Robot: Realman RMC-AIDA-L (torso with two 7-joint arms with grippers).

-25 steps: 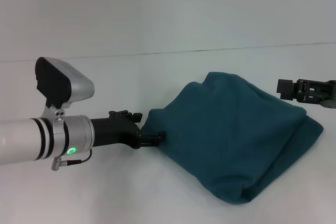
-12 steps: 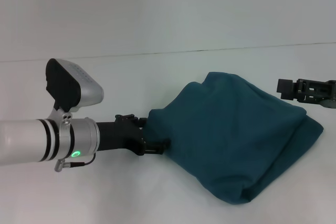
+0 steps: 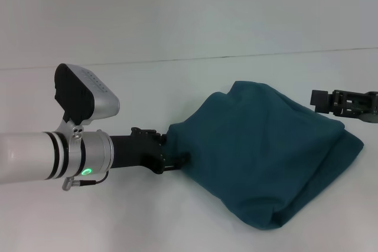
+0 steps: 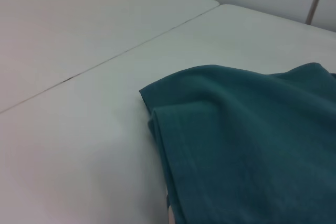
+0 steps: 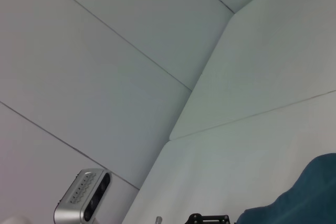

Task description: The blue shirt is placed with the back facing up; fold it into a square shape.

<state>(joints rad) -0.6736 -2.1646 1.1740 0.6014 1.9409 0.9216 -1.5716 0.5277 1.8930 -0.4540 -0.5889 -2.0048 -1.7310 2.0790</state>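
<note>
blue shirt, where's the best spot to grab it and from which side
Probably the left corner of the blue shirt, where the layered edges come to a point low on the table. Come in flat from the robot's left, as the left gripper does there. The rest is loosely folded, with free edges and another corner at the right. The right gripper hangs off at the shirt's far right.

A robot test lab or demonstration cell is suggested. A plain white worktop made of joined panels is seen, backed by a bare white panelled wall. No household or shop furnishings are shown.
</note>
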